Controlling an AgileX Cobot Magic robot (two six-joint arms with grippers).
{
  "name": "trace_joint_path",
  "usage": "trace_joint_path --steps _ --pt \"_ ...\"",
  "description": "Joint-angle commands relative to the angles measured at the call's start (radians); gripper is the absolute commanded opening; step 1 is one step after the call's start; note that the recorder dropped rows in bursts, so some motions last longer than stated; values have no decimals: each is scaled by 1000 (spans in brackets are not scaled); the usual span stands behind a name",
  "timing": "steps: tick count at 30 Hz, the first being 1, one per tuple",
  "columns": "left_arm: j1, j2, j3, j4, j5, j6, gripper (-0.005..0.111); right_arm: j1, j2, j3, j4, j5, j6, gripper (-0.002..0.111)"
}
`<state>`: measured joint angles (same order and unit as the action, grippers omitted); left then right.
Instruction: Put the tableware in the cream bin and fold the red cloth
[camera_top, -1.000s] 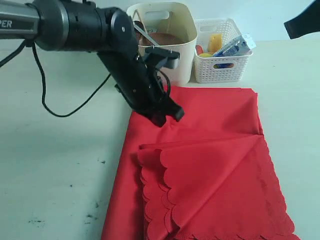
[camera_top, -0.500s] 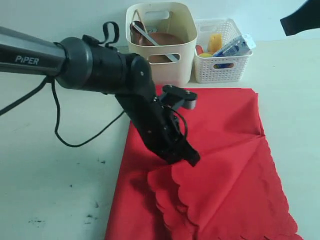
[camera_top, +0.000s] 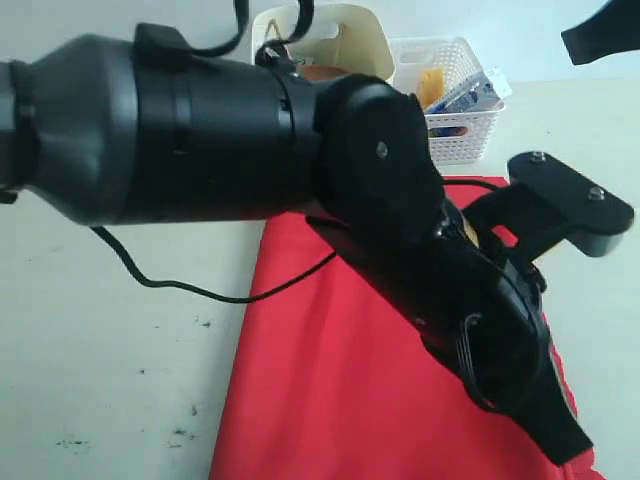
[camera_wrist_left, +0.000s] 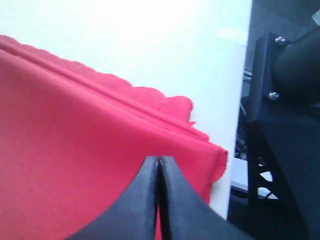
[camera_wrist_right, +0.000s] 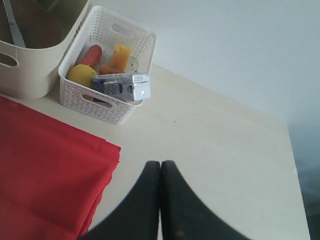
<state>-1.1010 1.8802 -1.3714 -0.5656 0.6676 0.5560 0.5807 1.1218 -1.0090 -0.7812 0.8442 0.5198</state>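
The red cloth (camera_top: 320, 380) lies on the table, largely hidden by my left arm in the exterior view. My left gripper (camera_top: 572, 452) is at the cloth's near right part. In the left wrist view this gripper (camera_wrist_left: 159, 159) is shut, with a sliver of the red cloth (camera_wrist_left: 75, 125) pinched at its tip, near a layered scalloped corner. The cream bin (camera_wrist_right: 25, 70) holds a brown plate (camera_wrist_right: 35, 25) and a metal knife (camera_wrist_right: 12, 27); other tableware is out of view. My right gripper (camera_wrist_right: 160, 163) hangs shut and empty over bare table, right of the cloth (camera_wrist_right: 40, 165).
A white lattice basket (camera_wrist_right: 100, 105) stands beside the cream bin (camera_top: 365, 30), holding a lemon (camera_wrist_right: 81, 74), sausage (camera_wrist_right: 91, 54), cheese (camera_wrist_right: 120, 56) and a milk carton (camera_wrist_right: 125, 86). A black cable (camera_top: 180, 288) trails over the table on the left. The table edge runs close to the cloth's corner.
My left arm swept from near the bin down and right across the cloth, taking the scalloped flap along, and now blocks most of the view. The right arm barely moved.
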Motion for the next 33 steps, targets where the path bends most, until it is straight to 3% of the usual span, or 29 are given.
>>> trace_joint_path --steps 1,7,19,27,33 --pt "71 -53 8 142 44 -124 3 1 -3 5 7 -17 60 0" --pt "210 -168 98 238 51 -206 3 1 69 5 209 -63 62 0" --pt "580 -587 429 242 -25 -218 3 1 502 5 713 -230 -269 0" --pt "777 -774 599 248 -60 -218 3 1 729 5 729 -253 -294 0" --pt "822 -799 645 288 -75 -218 3 1 817 5 617 -214 -277 0"
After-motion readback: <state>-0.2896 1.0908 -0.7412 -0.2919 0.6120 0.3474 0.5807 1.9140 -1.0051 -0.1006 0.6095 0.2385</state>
